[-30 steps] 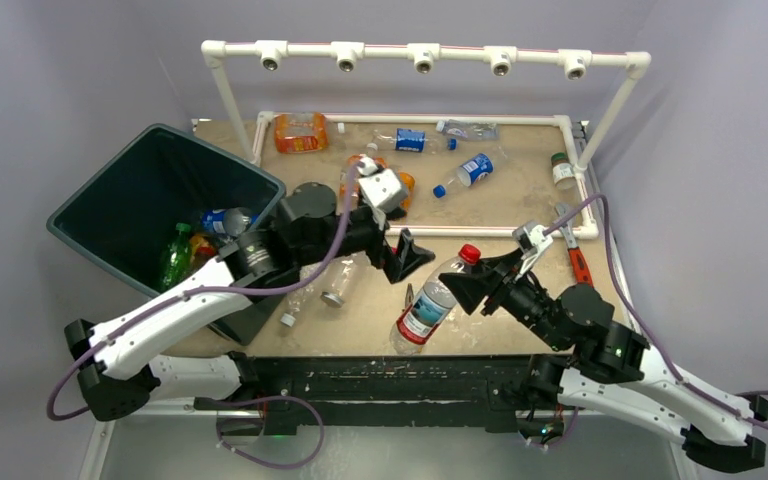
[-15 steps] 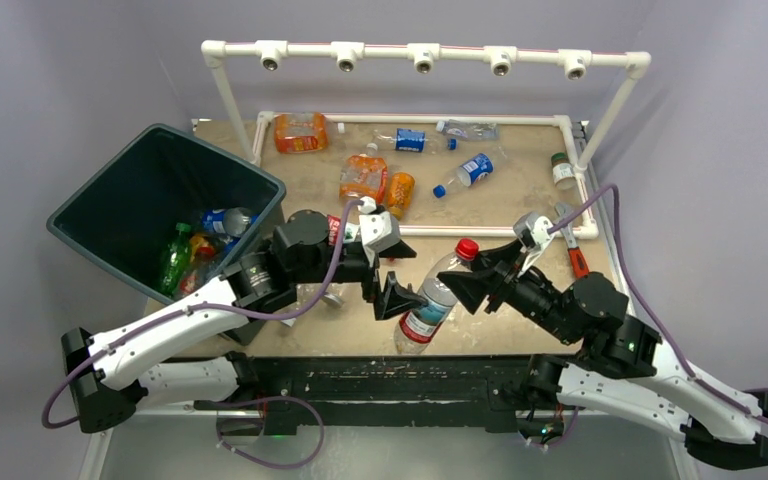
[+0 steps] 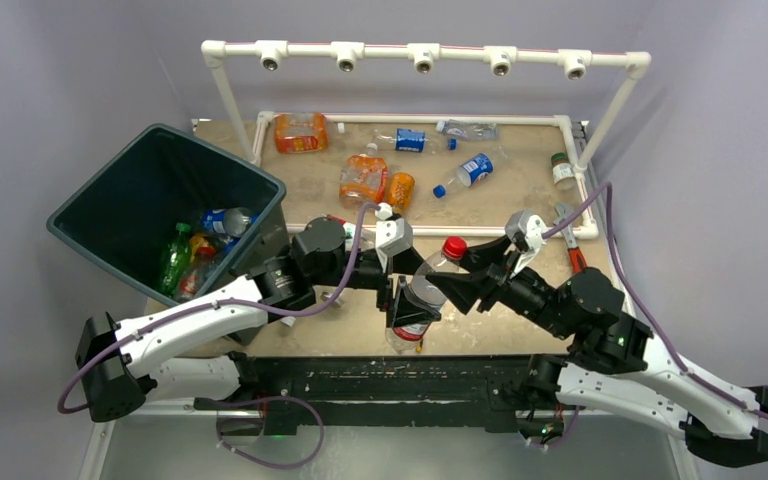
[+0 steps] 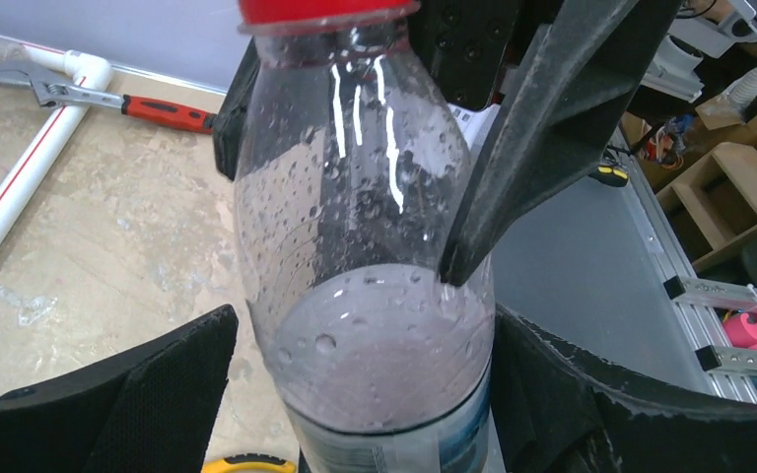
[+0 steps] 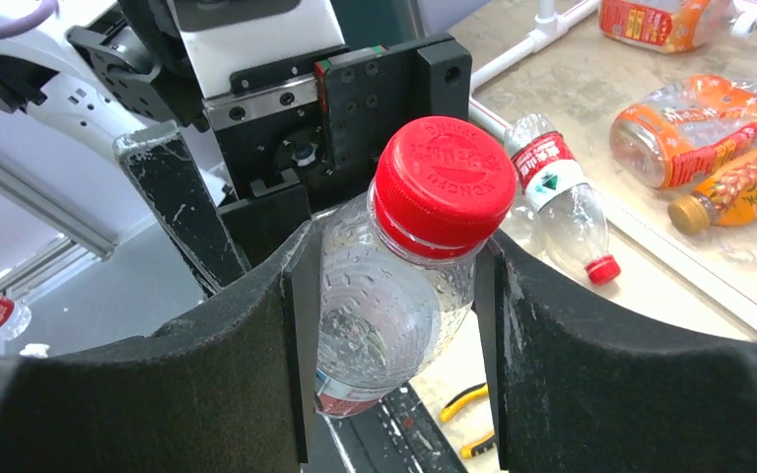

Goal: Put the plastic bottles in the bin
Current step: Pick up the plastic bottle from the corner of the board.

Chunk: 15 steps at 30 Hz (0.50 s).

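Top external view: the clear plastic bottle with the red cap (image 3: 422, 292) is held off the bench (image 3: 520, 195), to the right of the dark teal bin (image 3: 216, 157) and outside it, pinched below its cap by the right tool (image 3: 447, 284). The left tool (image 3: 406, 306) has been brought down to straddle the bottle's lower body, fingers spread, not yet pressed on. A handover toward the bin is judged imminent; release is not yet warranted.

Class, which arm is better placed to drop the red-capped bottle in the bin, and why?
Left, probably. The bin stands at far left, and the left gripper, open, flanks the red-capped bottle that the right gripper holds near its cap.
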Motion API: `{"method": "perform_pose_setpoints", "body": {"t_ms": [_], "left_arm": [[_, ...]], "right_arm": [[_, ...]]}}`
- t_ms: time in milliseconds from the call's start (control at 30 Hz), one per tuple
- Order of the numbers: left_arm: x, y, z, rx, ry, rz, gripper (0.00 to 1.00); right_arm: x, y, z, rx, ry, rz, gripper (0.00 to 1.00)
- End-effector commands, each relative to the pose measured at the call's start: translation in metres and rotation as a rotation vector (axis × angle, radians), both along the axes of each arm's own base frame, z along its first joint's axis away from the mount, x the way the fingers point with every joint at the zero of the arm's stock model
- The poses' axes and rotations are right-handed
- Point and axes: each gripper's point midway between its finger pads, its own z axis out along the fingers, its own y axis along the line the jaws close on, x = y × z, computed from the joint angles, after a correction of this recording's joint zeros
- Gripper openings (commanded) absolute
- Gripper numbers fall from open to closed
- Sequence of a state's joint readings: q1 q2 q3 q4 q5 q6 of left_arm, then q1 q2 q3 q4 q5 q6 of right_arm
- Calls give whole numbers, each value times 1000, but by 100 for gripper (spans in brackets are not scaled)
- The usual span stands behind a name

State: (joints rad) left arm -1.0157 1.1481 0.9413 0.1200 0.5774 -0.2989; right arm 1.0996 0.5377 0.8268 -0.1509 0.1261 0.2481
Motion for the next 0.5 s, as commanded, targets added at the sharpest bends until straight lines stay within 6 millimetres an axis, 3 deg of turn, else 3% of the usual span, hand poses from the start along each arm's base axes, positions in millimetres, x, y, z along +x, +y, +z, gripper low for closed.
{"method": "perform_pose_setpoints", "body": {"t_ms": [0,200,300,467], "left_arm": [[-7,-4,19,-75,-4,-34,85],[-13,-1,32,-125,-10,-46,63],[-15,1,44,-168,-17,-47,54],[-13,4,56,-216,-24,-22,28]], "right_arm": [[-5,7,24,43,-61,43,44],[-9,4,33,76,-40,52,87],[-13,-3,41,112,-32,57,96],[-19,-17,48,153,-24,47,99]]}}
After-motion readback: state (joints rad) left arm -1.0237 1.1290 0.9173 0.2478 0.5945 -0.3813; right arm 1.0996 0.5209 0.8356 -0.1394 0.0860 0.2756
